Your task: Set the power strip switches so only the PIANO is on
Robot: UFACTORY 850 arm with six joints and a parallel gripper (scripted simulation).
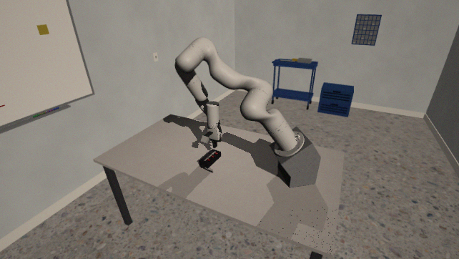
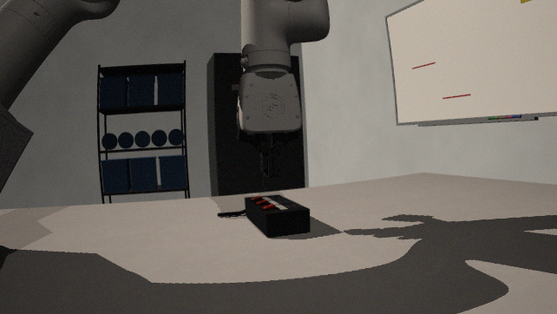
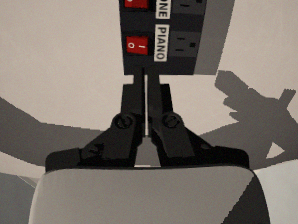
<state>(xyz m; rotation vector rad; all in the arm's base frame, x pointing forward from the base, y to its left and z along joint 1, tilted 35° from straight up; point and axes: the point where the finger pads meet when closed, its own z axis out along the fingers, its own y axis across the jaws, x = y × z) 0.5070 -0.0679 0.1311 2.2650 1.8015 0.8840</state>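
A black power strip (image 1: pixel 210 158) lies flat on the grey table, right way up, with red rocker switches along its top; it also shows in the exterior view (image 2: pixel 278 213). The strip's farther switches are out of the wrist view. My gripper (image 3: pixel 145 81) (image 2: pixel 269 171) is shut and empty. It points straight down and hangs in the air above the strip's end, just past the PIANO end, not touching it.
The arm's grey base block (image 1: pixel 298 162) stands on the table's right side. A black cord (image 2: pixel 230 213) leaves the strip's far end. A shelf rack (image 2: pixel 143 132), a blue cart (image 1: pixel 294 79) and a whiteboard (image 2: pixel 470 61) stand off the table.
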